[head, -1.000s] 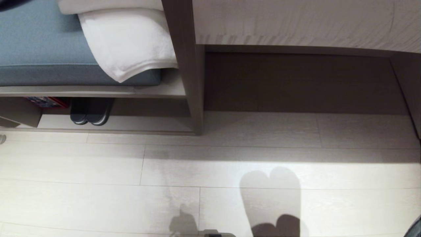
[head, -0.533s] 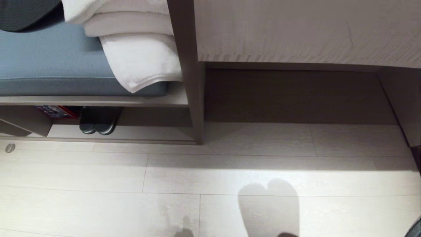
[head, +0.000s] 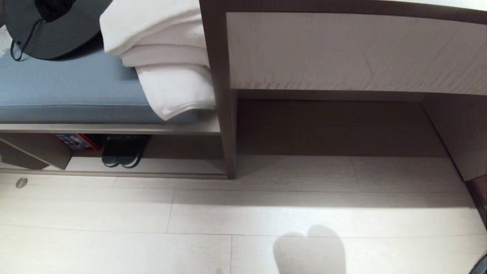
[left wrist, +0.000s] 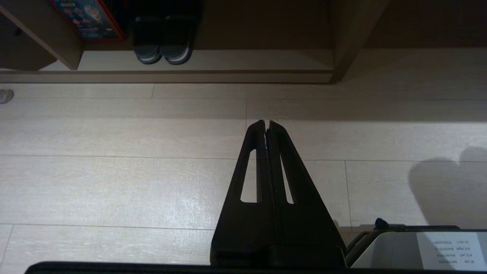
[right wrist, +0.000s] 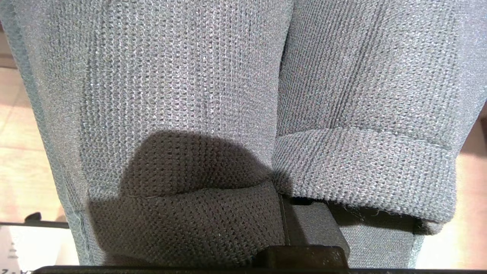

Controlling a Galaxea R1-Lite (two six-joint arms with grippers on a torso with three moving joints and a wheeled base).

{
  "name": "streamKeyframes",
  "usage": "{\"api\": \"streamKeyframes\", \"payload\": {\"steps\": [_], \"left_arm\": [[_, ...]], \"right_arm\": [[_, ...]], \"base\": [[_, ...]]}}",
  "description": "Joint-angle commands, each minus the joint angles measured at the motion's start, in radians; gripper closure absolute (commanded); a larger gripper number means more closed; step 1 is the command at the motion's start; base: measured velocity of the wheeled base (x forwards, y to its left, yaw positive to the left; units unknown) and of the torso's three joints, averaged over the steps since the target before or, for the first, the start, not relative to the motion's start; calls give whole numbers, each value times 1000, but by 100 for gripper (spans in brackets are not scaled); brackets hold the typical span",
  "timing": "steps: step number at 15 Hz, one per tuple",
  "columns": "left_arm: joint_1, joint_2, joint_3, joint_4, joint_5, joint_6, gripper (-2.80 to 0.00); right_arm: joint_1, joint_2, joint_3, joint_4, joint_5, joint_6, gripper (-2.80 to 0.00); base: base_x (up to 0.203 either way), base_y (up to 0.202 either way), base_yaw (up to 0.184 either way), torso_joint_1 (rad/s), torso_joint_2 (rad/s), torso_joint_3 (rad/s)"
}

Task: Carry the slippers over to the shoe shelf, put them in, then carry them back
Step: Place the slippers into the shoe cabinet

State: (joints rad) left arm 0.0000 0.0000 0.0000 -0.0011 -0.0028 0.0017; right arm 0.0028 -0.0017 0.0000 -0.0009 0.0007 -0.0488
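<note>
the right gripper [right wrist: 283, 224] is clamping the slippers [right wrist: 213, 106], toes hanging downward; the shoe shelf [head: 182, 165] is lying ahead-left.

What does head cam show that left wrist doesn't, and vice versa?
Head only: a hat, folded white towels, a blue cushion and the pale desk front.
Left wrist only: the left gripper, shut and holding nothing above the floor, plus a white labelled part of the robot.
Both: a dark pair of shoes in the low cubby, the red-edged box beside them, the pale plank floor and a heart-shaped shadow.
</note>
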Motion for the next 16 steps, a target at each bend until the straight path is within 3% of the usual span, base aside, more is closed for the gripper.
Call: {"api": "streamKeyframes", "payload": {"steps": [1, 16], "left_arm": [[0, 0, 0, 0, 0, 0, 0], [0, 0, 0, 0, 0, 0, 0]], "right_arm": [[0, 0, 0, -2, 4, -8, 0], [0, 0, 0, -1, -5, 5, 0]], "base": [[0, 0, 0, 4, -1, 204], [0, 0, 0, 0, 2, 203]]}}
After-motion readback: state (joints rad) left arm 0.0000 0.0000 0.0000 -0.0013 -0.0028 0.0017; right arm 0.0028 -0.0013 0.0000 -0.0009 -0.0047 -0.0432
